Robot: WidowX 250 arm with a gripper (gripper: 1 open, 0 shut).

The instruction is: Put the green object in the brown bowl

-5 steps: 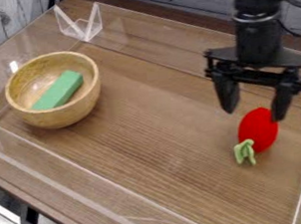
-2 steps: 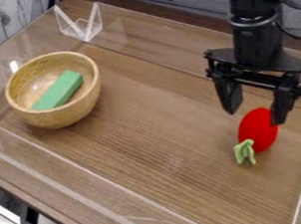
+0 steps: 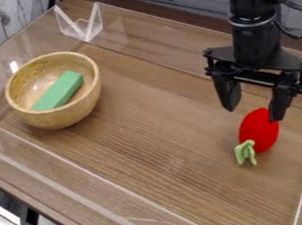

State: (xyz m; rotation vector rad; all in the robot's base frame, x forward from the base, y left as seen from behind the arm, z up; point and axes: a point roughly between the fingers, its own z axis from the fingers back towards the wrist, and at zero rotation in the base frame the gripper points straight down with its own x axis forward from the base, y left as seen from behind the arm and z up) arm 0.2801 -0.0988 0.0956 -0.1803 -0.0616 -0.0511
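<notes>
1. Twisting slightly since the last frames: arm (image 3: pixel 243 20); bench (image 3: pixel 149 135) layout unchanged.
2. Brown bowl (image 3: pixel 82 110): hasn't moved, well left of the pincer in view.
3. Pincer (image 3: pixel 257 106): fingers spread wide, no grip on anything, near red strawberry-like thing (image 3: pixel 259 130).
4. Green object (image 3: pixel 61 90): inside bowl, well apart from pincer. Task looks done; I'd just retreat clear.

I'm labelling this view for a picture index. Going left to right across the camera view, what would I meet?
The brown bowl with the green object inside, then the open gripper.
</notes>
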